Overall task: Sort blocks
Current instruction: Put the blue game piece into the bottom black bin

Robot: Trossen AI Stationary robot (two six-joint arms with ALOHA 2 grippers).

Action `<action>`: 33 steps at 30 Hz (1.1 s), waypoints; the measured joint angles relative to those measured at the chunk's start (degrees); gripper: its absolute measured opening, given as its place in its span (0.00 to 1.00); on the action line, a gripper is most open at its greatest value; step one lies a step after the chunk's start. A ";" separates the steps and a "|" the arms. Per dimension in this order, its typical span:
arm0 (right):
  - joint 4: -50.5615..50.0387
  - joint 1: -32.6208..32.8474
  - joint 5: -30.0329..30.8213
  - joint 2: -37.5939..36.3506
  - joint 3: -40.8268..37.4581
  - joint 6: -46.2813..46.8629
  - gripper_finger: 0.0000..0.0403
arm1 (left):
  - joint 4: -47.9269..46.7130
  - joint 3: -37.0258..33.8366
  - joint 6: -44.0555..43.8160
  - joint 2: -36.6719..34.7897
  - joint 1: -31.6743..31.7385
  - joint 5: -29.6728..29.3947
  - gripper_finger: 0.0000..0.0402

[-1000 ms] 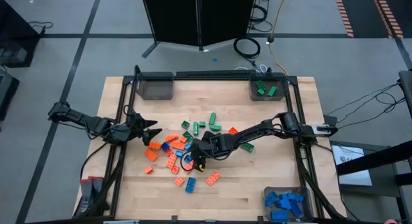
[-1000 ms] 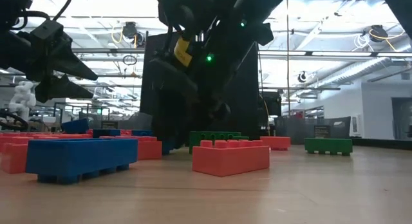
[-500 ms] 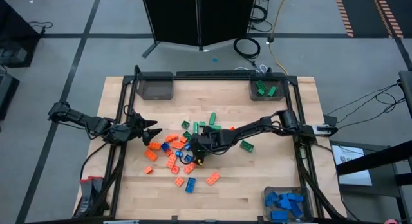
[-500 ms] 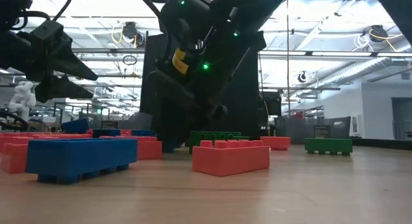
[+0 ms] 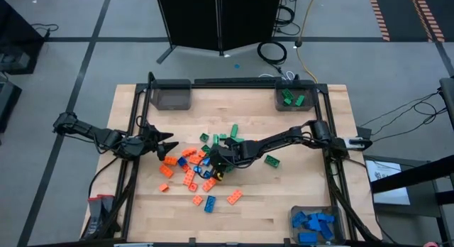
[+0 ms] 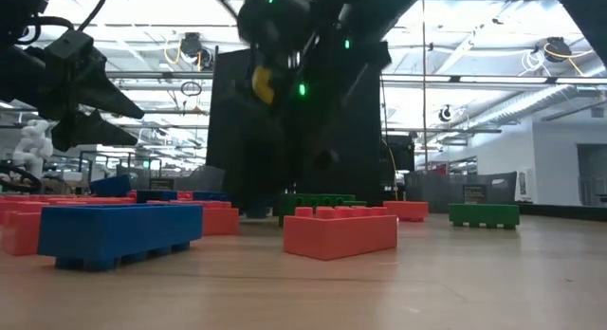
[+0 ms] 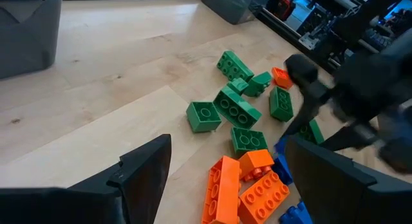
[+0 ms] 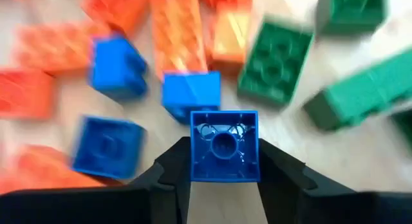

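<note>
A heap of orange, green and blue blocks (image 5: 195, 165) lies on the table's middle. Loose ones rest flat nearer the near edge: an orange oblong (image 6: 339, 232) and a blue oblong (image 6: 119, 233). My right gripper (image 5: 216, 169) hangs over the heap, shut on a small square blue block (image 8: 224, 147). My left gripper (image 5: 167, 142) is open and hovers at the heap's left side, with green blocks (image 7: 237, 111) ahead of its fingers. My right gripper pinches the square blue block by two opposite side walls (image 8: 193, 153) between its two fingers (image 8: 170, 169). It comes from above, pointing down. The block is lifted clear above the heap, and one open face with a round tube faces the wrist camera.
A grey bin (image 5: 172, 96) stands at the far left. Another bin (image 5: 294, 98) at the far right holds green blocks. A bin (image 5: 314, 224) at the near right corner holds blue blocks. Bare wood lies right of the heap and along the near edge.
My right gripper has moved a short way toward the table's far edge, over the heap, and has closed on the blue block. My left arm has kept still.
</note>
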 joint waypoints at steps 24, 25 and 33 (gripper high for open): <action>-53.36 31.17 0.18 -28.81 4.19 39.89 0.30 | 0.04 0.00 0.98 0.38 0.00 1.22 0.76; -54.09 33.18 -0.02 -28.40 4.19 43.23 0.30 | 0.02 0.00 0.98 0.39 0.00 1.22 0.76; -55.74 45.94 -1.50 -24.17 4.19 65.67 0.30 | 0.02 0.00 1.05 0.44 0.00 1.22 0.76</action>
